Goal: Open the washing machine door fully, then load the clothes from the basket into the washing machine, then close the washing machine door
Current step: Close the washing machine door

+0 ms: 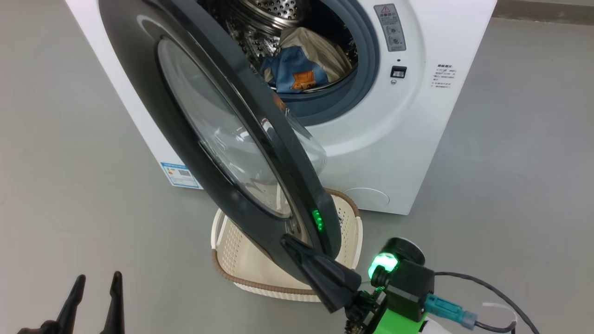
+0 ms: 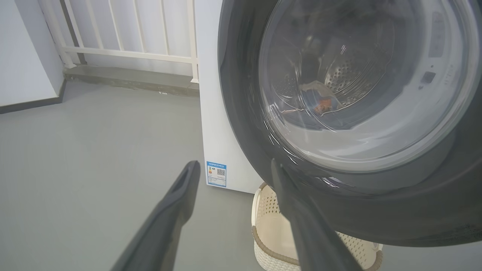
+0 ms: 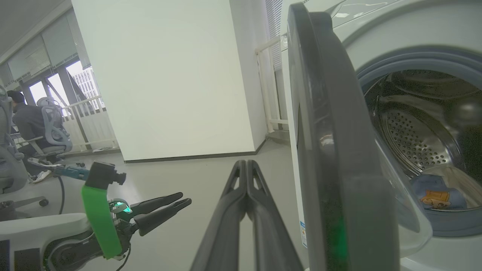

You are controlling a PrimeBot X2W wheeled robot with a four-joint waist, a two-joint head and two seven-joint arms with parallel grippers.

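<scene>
**Washing machine door** (image 1: pixel 218 130): half open, standing edge-on just right of the right end effector (image 3: pixel 246 162), its outer face turned toward the fingers.

**Right end effector:** fingers clenched together, gripping nothing, lying along the lower black rim and seemingly touching it.

**Left end effector** (image 1: pixel 99 276): fingers released and spread, empty, well apart from the door.

**Clothes** (image 1: pixel 301 65): blue and cream pieces inside the drum, beyond the door.

**Basket** (image 1: pixel 260 284): on the floor under the door, nothing visible inside.

**Judgement:** loading looks done and closing remains. The right arm is nearer, and its push would go rightward toward the washing machine (image 1: pixel 445 116).
</scene>
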